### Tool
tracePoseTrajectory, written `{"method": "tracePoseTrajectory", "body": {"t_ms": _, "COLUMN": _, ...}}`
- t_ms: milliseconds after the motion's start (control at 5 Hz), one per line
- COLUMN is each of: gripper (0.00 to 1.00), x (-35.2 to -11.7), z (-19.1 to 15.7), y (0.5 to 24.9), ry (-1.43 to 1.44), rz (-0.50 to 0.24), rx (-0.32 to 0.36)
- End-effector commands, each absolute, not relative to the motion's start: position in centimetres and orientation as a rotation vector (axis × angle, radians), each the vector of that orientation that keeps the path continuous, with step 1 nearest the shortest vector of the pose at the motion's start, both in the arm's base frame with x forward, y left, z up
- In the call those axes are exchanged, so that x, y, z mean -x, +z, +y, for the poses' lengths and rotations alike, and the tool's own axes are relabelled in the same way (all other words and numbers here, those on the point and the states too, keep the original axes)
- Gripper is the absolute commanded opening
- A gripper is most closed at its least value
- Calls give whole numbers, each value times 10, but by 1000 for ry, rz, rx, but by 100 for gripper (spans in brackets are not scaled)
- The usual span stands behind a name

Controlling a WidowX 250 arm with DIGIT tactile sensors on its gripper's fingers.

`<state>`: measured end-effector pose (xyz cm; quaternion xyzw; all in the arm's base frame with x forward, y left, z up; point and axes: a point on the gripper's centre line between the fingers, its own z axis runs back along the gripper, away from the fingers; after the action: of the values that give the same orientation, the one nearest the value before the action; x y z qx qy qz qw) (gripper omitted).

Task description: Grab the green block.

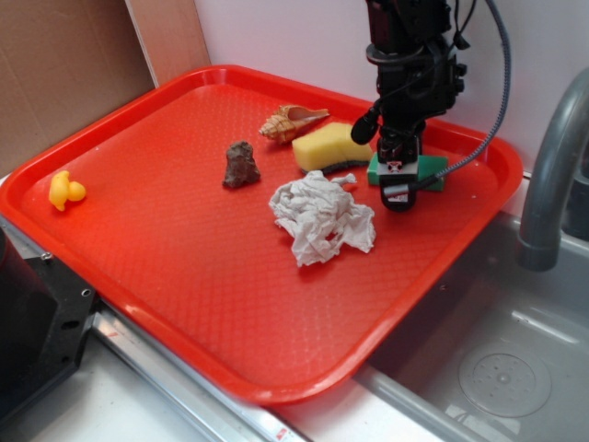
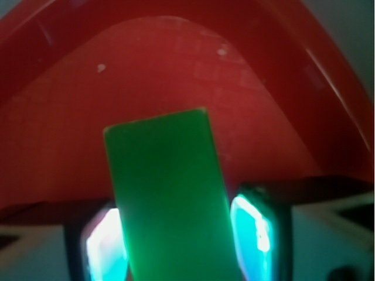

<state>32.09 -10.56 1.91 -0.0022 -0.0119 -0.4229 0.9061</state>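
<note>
green block point(image 2: 170, 199) sits between the two fingers point(image 2: 255, 231) of the gripper point(image 2: 179, 240) in wrist view, long axis running away from the cam, flat on the red tray point(image 2: 53, 134). both pads glow teal-green w/ the block's reflection. left pad looks touching the block edge, right pad just beside it w/ a thin dark gap, so can't tell if it's actually clamped or just straddling. block's far end pokes out past the fingertips toward the tray's curved corner.

ext view: gripper point(image 1: 398, 184) is down at tray level, right on top of the green block point(image 1: 431, 169), which shows on both sides of the fingers, more to the sink side. block lies near the tray's point(image 1: 184, 276) far right rim.

outward from the tool: yellow sponge point(image 1: 329, 145) just beside the block on the gripper's other side, looks touching or nearly. seashell point(image 1: 291, 121) beyond the sponge, near it. crumpled white paper point(image 1: 322, 216) just in front of the gripper toward the cam, near but apart. brown rock point(image 1: 241, 166) further out past the sponge. small yellow duck point(image 1: 65, 191) well apart at the opposite tray edge. grey faucet point(image 1: 552, 166) and metal sink point(image 1: 497, 359) off the tray on the block's side. cable point(image 1: 492, 120) loops from the arm down to the gripper.
</note>
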Motion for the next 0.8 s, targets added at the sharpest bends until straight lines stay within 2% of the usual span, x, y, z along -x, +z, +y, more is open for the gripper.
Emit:
{"method": "tracePoseTrajectory", "body": {"t_ms": 0, "gripper": 0, "x": -261, "z": -73, "y": 127, "ry": -384, "rz": -118, "rx": -20}}
{"method": "tracePoseTrajectory", "body": {"t_ms": 200, "gripper": 0, "x": -222, "z": -22, "y": 173, "ry": -125, "rz": -150, "rx": 99}}
{"method": "tracePoseTrajectory", "body": {"t_ms": 400, "gripper": 0, "x": -199, "z": 2, "y": 221, "ry": 124, "rz": -184, "rx": 98}}
{"method": "tracePoseTrajectory", "body": {"t_ms": 600, "gripper": 0, "x": -196, "z": -13, "y": 229, "ry": 367, "rz": -194, "rx": 3}}
